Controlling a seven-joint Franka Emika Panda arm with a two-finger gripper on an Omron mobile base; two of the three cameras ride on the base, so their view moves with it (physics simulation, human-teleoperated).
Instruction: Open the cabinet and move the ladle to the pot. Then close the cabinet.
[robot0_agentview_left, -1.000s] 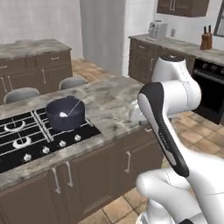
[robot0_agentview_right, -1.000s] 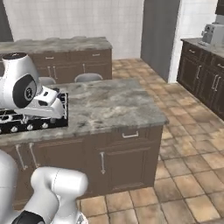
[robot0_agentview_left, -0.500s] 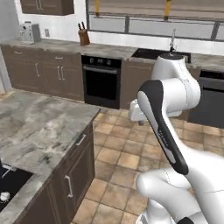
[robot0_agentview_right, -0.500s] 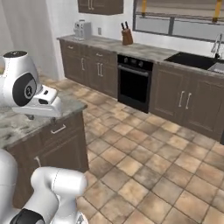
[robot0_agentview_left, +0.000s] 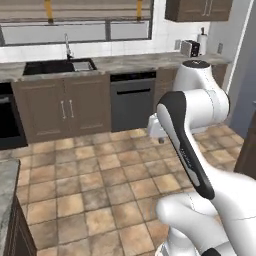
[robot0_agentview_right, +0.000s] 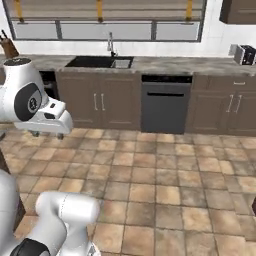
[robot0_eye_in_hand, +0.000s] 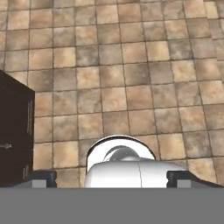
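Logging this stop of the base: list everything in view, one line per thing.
sink: one, dark, in counter under window
faucet: one, silver, behind sink
dishwasher: one, dark grey, right of sink doors
toaster: one, silver, on counter at right
knife block: one, brown, counter at far left
wall cabinet: one, dark brown, upper right
floor tiles: many, tan-brown
gripper: one, open, empty, above the floor

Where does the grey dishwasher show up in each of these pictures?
Left base view: dishwasher upper middle, right of the tap.
Right base view: dishwasher upper middle-right, again right of the tap.
Hand view: aimed down at the floor tiles.
Shared landmark: the tap over the sink.
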